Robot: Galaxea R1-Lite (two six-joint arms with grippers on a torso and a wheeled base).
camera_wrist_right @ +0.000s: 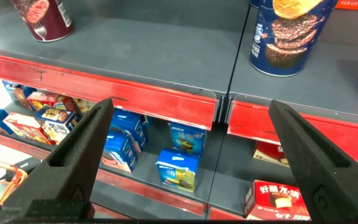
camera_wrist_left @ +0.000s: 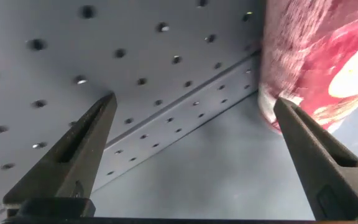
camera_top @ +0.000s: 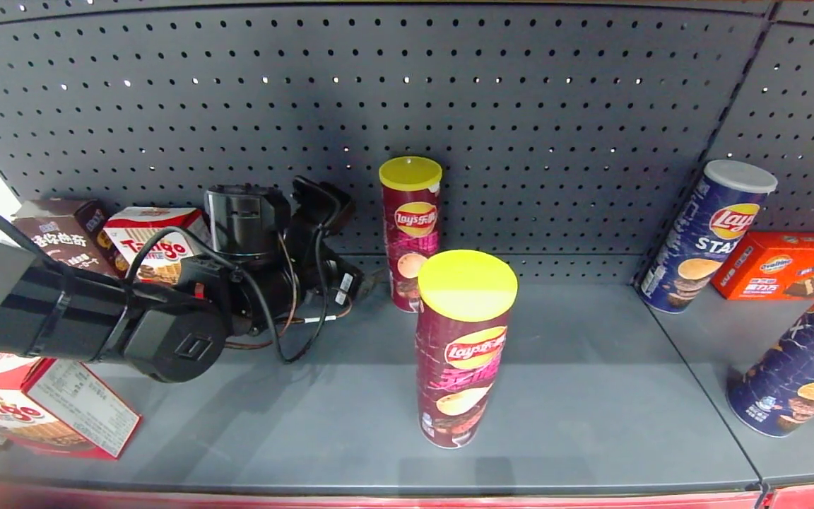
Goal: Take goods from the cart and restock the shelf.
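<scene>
Maroon cylindrical chip can with a yellow plastic lid point(camera_top: 410, 233): stands upright at the back of the grey metal shelf point(camera_top: 591, 396), close to the grey perforated back panel point(camera_top: 520, 106).

Farthest left: a red-and-white cardboard wafer box point(camera_top: 156, 244), well apart from the can.

Next: left gripper point(camera_wrist_left: 194, 99), low over the shelf and aimed at the foot of the back panel. Jaws spread wide, nothing between them. Shows the can's base just outside one finger, not between the two.

So: can immediately to the right of that gripper, long axis vertical, apparently standing free.

Further right and nearer the front edge: a second maroon can with a yellow lid point(camera_top: 463, 350), also upright, clear of the first.

Far right: a blue cylindrical chip can with a grey lid point(camera_top: 704, 237), leaning at the shelf divider.

Right gripper point(camera_wrist_right: 191, 104): out in front of the shelf edge, wide open, empty.

Left arm plainly the nearer. Probably calls for a straight withdrawal toward the front left, keeping the near finger from brushing the rear can.
</scene>
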